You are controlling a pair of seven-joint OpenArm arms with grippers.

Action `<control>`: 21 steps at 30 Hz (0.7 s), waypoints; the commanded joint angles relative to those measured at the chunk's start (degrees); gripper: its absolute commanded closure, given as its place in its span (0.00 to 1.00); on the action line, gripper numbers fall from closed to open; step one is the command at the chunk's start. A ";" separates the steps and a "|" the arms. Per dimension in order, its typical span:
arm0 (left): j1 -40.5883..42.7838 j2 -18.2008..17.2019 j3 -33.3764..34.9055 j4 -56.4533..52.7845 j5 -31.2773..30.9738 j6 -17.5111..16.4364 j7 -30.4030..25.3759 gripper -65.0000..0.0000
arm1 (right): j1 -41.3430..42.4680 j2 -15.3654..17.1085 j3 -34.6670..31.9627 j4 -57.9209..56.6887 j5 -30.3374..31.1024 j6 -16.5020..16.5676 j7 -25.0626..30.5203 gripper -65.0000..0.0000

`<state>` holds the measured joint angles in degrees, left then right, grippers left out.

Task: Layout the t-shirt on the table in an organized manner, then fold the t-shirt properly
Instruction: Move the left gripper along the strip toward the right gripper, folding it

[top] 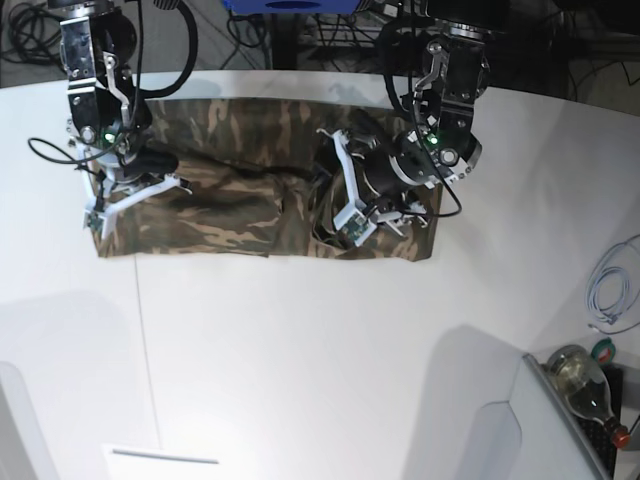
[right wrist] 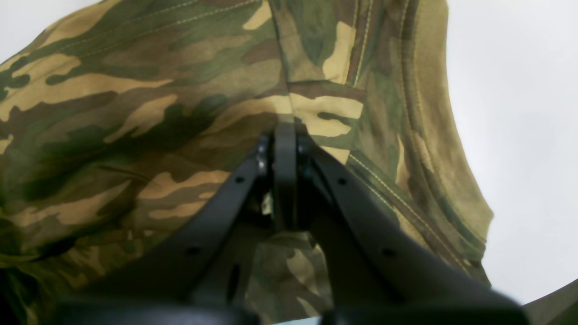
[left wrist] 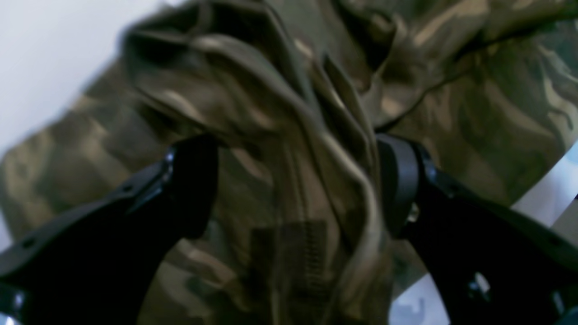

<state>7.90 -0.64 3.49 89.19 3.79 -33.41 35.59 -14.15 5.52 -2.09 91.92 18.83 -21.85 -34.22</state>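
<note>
The t-shirt (top: 250, 190) lies spread across the table's (top: 320, 360) far side, bunched at one end. The left gripper (left wrist: 298, 180) stands spread around that bunch (cloth between the jaws, not pinched); the right gripper (right wrist: 285, 135) is clamped on the other end. Lift clear, then smooth the 1 rumpled end.

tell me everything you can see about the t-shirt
The t-shirt is soft cloth in green, brown and tan camouflage with stitched seams. It lies in a wide strip on the far part of the white table, flatter at one end, bunched in folds at the other. The right gripper is shut on a seam at the flatter end. The left gripper stands open, its jaws either side of a raised bunch of cloth.
</note>
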 commanded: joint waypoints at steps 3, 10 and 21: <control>-0.38 0.16 2.62 2.02 -0.85 -0.31 -1.09 0.27 | 0.66 0.33 0.20 1.31 -0.32 0.18 1.03 1.00; -0.38 0.51 9.83 1.67 -0.94 -0.31 -1.00 0.27 | 0.83 0.42 0.20 2.19 -0.32 0.18 0.77 1.00; 0.85 1.83 12.47 9.32 -1.11 -0.48 -1.00 0.27 | 0.75 0.42 0.20 2.54 -0.32 0.18 0.85 1.00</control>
<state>9.08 1.02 15.92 97.23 3.42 -34.06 35.75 -13.89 5.63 -2.09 93.34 18.87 -21.85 -34.48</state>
